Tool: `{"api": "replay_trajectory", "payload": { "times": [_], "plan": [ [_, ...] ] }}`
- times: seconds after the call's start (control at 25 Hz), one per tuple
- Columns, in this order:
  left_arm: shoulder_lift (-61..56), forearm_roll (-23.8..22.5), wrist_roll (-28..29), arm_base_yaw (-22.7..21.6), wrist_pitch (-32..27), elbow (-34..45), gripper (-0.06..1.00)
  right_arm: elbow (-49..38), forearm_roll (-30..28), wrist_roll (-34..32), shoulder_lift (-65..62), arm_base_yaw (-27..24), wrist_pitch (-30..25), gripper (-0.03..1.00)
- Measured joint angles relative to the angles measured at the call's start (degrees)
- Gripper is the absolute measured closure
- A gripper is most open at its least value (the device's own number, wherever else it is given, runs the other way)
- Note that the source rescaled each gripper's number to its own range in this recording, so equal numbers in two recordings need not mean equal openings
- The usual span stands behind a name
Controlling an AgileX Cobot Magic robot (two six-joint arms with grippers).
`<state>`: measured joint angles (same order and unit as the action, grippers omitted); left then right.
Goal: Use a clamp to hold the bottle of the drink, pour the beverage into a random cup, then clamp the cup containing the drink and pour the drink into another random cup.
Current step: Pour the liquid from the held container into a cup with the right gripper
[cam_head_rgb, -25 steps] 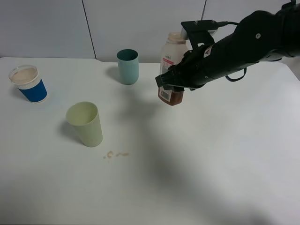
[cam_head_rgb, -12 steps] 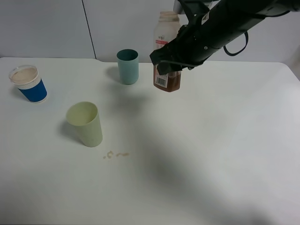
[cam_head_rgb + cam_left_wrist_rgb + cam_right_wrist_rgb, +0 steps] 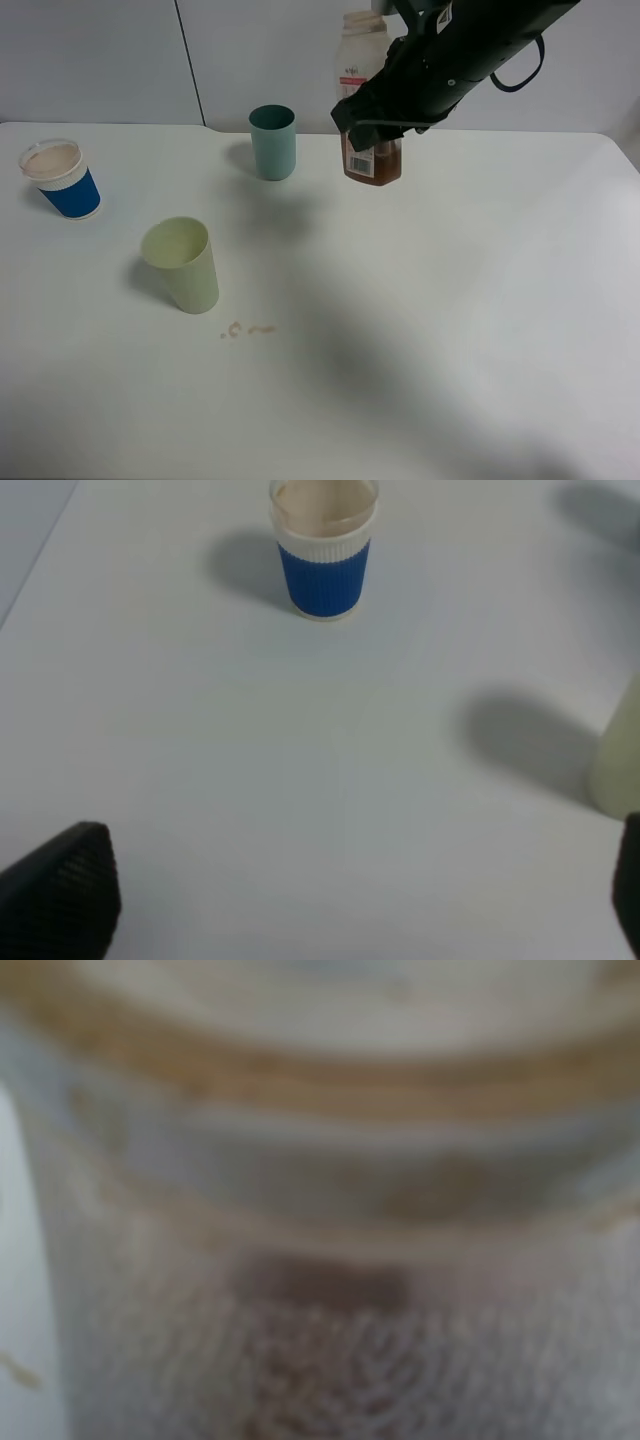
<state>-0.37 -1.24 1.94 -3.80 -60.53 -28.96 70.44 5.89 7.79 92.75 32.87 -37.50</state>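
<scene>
Bottle [image 3: 358, 60] has risen since a second ago and straightened near upright. Now held off table [image 3: 450, 300] at rear, near teal tumbler [image 3: 273, 142]; beverage [image 3: 378, 168] low inside. Your right clamp [image 3: 385, 120] closed tight round its body. Left clamp [image 3: 340, 900] spread wide, empty. Step: carry to pour. Next: swing it over teal tumbler, then tip slowly.

Short cup [image 3: 62, 182] far left, front tumbler [image 3: 183, 268] beside, rear tumbler [image 3: 273, 143] behind — bottle [image 3: 362, 55] rightmost.

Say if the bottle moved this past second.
Yes. The bottle went up the view: its base, earlier below the teal tumbler, is now level with its foot.
</scene>
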Motion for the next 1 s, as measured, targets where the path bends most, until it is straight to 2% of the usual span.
{"api": "replay_trajectory", "payload": {
  "times": [0.2,0.56,1.0],
  "plan": [
    [0.00,0.00,0.00,0.00,0.00,0.00,-0.06,0.00,-5.34,0.28,0.00,0.00,-4.89,0.96],
    [0.00,0.00,-0.05,0.00,0.00,0.00,-0.06,1.53,-8.39,4.90,3.18,0.97,-6.07,0.96],
    [0.00,0.00,-0.05,0.00,0.00,0.00,-0.06,15.72,-13.41,6.05,13.40,7.41,-7.95,0.96]
  ]
}}
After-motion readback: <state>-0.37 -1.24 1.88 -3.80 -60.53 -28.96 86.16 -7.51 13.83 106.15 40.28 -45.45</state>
